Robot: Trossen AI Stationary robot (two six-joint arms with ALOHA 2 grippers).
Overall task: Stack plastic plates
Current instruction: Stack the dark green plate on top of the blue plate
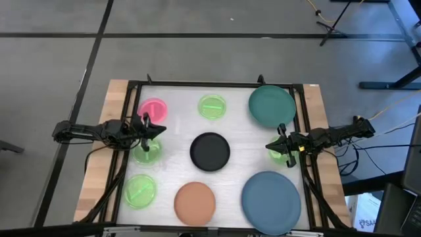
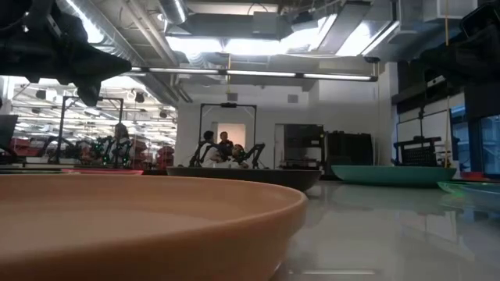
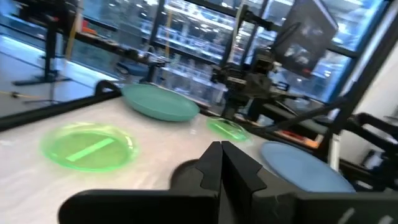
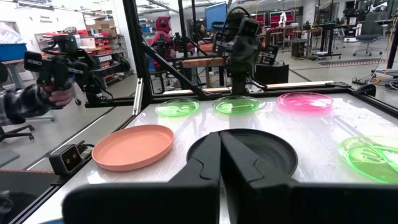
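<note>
both your grippers, left gripper point(image 1: 146, 130) and right gripper point(image 1: 281, 146), are pressed together over small green plates point(image 1: 146, 153); descend like that and you'll shove them, not grasp.

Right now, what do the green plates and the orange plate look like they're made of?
The green plates look like thin translucent glossy plastic: the pale table shows through them. The orange plate looks like opaque matte plastic, evenly coloured with a soft sheen; plastic is my guess.

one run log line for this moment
left hand shut, over green plate | right hand shut, over green plate | nothing stacked
</note>
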